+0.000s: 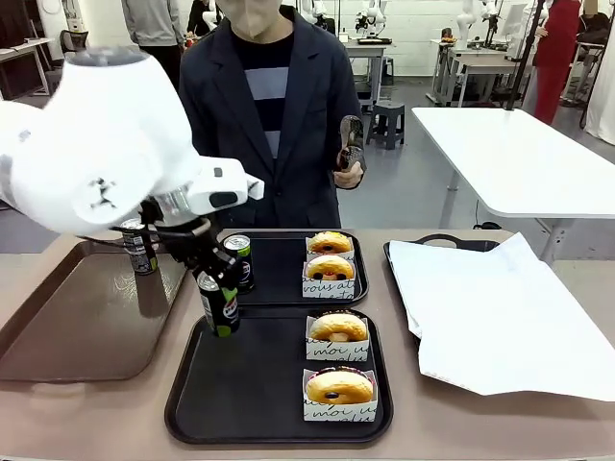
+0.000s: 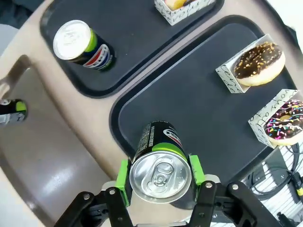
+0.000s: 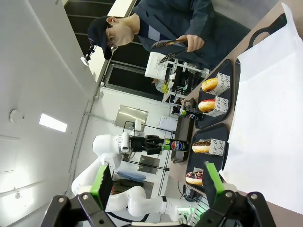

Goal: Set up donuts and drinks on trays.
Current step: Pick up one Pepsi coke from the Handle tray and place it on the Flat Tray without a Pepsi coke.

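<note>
Left gripper (image 2: 161, 177) clamps a can (image 2: 158, 158) near its top; rigid, smooth, probably slippery, so grip the sides squarely. Right gripper (image 3: 156, 182) gapes empty.

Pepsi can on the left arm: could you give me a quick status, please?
Left gripper shut on Pepsi can, held at near tray's left edge. Right gripper open, holding nothing. Two boxed donuts at tray's right side; landing spot unobstructed.

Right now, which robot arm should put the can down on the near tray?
Left. Its gripper already clamps the slim black Pepsi can over the near black plastic tray.
</note>
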Controlling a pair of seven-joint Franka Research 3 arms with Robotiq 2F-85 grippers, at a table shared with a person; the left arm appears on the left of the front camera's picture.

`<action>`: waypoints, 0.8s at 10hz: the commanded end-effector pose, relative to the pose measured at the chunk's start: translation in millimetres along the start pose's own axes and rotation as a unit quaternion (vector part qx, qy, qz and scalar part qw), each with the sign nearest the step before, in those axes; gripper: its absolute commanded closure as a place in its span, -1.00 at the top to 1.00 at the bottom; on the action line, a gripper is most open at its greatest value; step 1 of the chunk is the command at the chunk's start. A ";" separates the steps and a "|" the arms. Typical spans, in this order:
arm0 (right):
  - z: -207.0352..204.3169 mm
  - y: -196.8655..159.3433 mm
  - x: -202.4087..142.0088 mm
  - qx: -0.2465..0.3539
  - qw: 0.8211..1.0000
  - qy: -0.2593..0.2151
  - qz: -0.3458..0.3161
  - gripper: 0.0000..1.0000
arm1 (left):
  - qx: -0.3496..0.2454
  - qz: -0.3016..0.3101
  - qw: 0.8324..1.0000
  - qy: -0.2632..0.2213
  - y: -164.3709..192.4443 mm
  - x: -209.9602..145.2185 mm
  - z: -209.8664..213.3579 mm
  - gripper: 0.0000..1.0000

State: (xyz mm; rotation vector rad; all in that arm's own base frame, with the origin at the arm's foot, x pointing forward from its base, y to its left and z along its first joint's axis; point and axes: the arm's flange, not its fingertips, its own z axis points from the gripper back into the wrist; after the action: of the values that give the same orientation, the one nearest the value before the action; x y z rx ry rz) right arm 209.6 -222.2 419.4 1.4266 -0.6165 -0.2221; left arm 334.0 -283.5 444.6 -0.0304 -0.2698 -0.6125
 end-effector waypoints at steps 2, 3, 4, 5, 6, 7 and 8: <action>-1.8 0.6 2.4 0.012 1.000 -0.008 0.010 1.00 | 0.006 -0.012 1.000 -0.022 -3.7 -7.0 -16.1 0.16; -1.8 0.6 2.4 0.012 1.000 -0.008 0.010 1.00 | 0.006 -0.013 1.000 -0.015 -4.6 -8.6 -20.1 0.16; -1.8 0.6 2.4 0.012 1.000 -0.008 0.010 1.00 | 0.005 -0.017 1.000 -0.010 -4.3 -9.3 -22.7 0.39; -1.8 0.6 2.4 0.012 1.000 -0.008 0.010 1.00 | 0.003 -0.017 1.000 0.003 -4.7 -10.4 -25.8 1.00; -1.8 0.6 2.4 0.012 1.000 -0.008 0.010 1.00 | 0.002 -0.017 1.000 0.010 -3.6 -11.4 -27.1 1.00; -1.8 0.6 2.4 0.012 1.000 -0.008 0.010 1.00 | -0.003 -0.013 1.000 0.017 -1.5 -12.5 -27.5 1.00; -1.8 0.6 2.4 0.012 1.000 -0.008 0.010 1.00 | -0.006 -0.011 1.000 0.019 0.3 -13.8 -26.2 1.00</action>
State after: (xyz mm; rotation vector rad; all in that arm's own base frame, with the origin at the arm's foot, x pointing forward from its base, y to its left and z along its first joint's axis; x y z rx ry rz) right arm 209.6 -222.2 419.4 1.4267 -0.6165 -0.2221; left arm 330.7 -281.0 415.6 -0.0283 -0.2433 -0.6250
